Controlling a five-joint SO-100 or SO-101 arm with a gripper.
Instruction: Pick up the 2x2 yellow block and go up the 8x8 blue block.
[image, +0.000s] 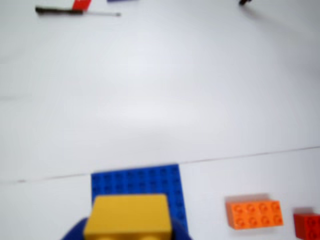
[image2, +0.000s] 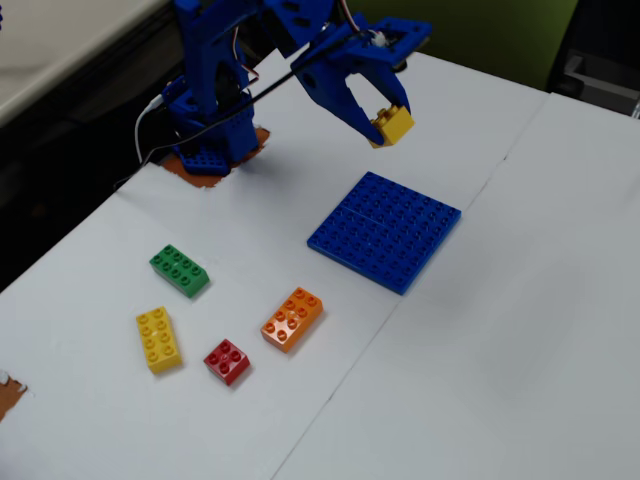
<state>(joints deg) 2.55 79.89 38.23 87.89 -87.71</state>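
Yellow plastic sits clamped between my fingers: the 2x2 yellow block is gripped and held in the air, clear of the white worktop. In the wrist view the same block fills the bottom edge, with the 8x8 blue block showing just behind it. From the fixed view the blue plate lies flat on the worktop below and slightly nearer the camera than my load, nothing resting on its studs. Well to its left stand an orange brick, a red brick, a longer yellow brick and a green brick, all apart from the plate. Between block and plate I see only open air.
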